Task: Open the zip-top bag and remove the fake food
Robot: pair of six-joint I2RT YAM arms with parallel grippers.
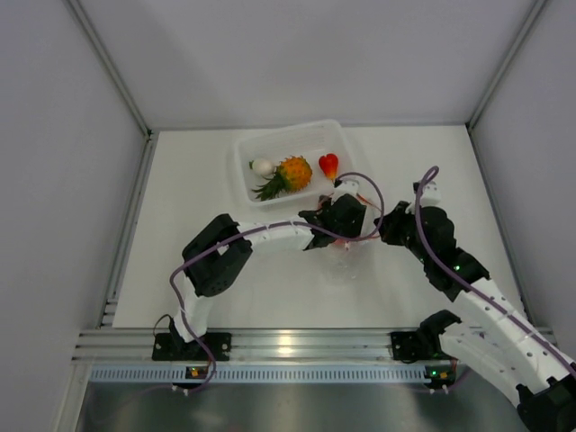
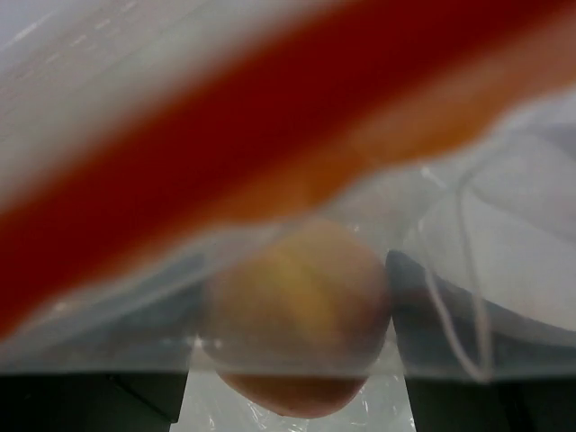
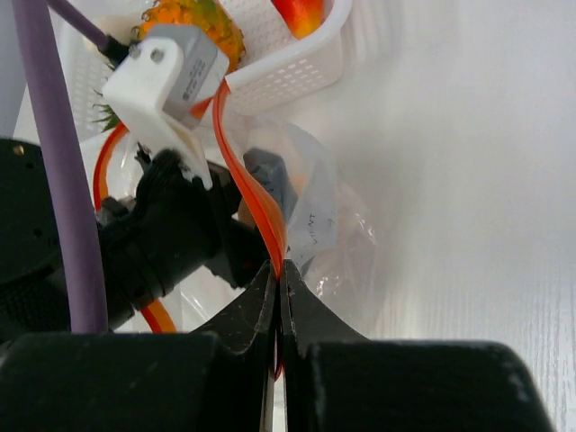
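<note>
The zip-top bag [image 1: 347,261] lies clear at the table's middle, its mouth held up. My right gripper [image 1: 380,229] is shut on its red-orange zip strip [image 3: 256,211], the jaws pressed together on it [image 3: 279,274]. My left gripper [image 1: 346,236] reaches into the bag mouth. In the left wrist view its dark fingers [image 2: 468,396] sit on both sides of the peach-coloured fruit [image 2: 297,315] and touch it, with the blurred zip strip [image 2: 225,153] across the top. The pineapple [image 1: 292,171], the white round vegetable [image 1: 262,166] and the small red fruit [image 1: 329,165] lie in the tray.
The rigid white tray [image 1: 247,148] stands at the back middle, just beyond the bag, and its latticed wall shows in the right wrist view [image 3: 297,67]. Purple cables loop over both wrists. Grey walls close in the table at left, right and back.
</note>
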